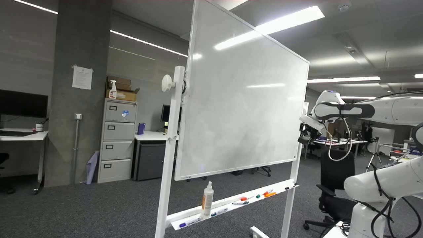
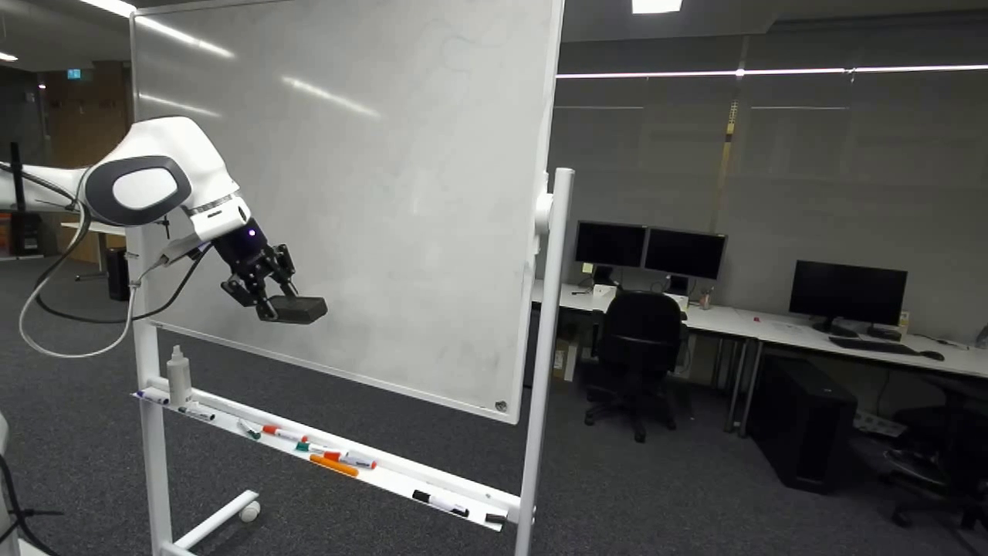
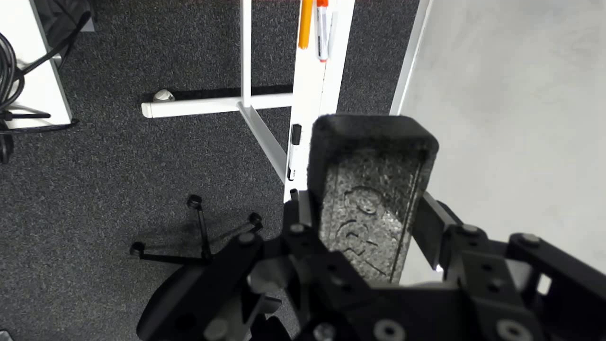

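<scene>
Wrist view | gripper [image 3: 367, 220] clamped on a chunky black block [image 3: 369, 199], jaws spread just its width | whiteboard [image 3: 511, 132] pretty near

Pose note: extended, bent downward, clamped

Arm [image 1: 396, 110] enters an exterior view from the right edge, its upper run nearly level; lower link [image 1: 403, 175] slopes down leftward in frame to the base column [image 1: 362, 218]; wrist [image 2: 197, 162] bent over, white housing, dark oval trim; gripper [image 2: 279, 303] black, slung beneath at a slant, tips aimed down and toward frame left, small purple light [image 2: 252, 232] on its body; wrist view: both fingers [image 3: 480, 265] rise from the bottom edge, pads [image 3: 430, 234] facing each other, clamped with a gap between
</scene>
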Tool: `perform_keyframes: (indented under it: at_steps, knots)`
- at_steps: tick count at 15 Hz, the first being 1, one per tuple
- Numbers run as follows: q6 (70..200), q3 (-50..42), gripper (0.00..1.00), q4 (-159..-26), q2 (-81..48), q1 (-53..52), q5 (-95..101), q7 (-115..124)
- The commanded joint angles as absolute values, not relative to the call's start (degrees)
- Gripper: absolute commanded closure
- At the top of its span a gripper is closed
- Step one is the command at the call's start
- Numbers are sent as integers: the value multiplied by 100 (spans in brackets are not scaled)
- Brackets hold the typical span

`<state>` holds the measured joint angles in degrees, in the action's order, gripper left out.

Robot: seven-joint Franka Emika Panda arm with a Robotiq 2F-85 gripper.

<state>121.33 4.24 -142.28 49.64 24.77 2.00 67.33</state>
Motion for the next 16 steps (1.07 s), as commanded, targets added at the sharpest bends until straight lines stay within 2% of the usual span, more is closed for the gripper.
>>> perform_keyframes:
  at_steps: [1, 4, 5, 12, 16]
  knots:
    - [12119, 348, 44, -14214, 4952, 2367, 293, 6806]
    - [12119, 348, 44, -14214, 4952, 2367, 293, 6806]
    - [12181, 395, 69, -14187, 4880, 2359, 260, 6877]
    - [12314, 1727, 69, -14169, 4067, 1817, 365, 7998]
    - [12448, 2163, 69, -14173, 3538, 1428, 520, 8808]
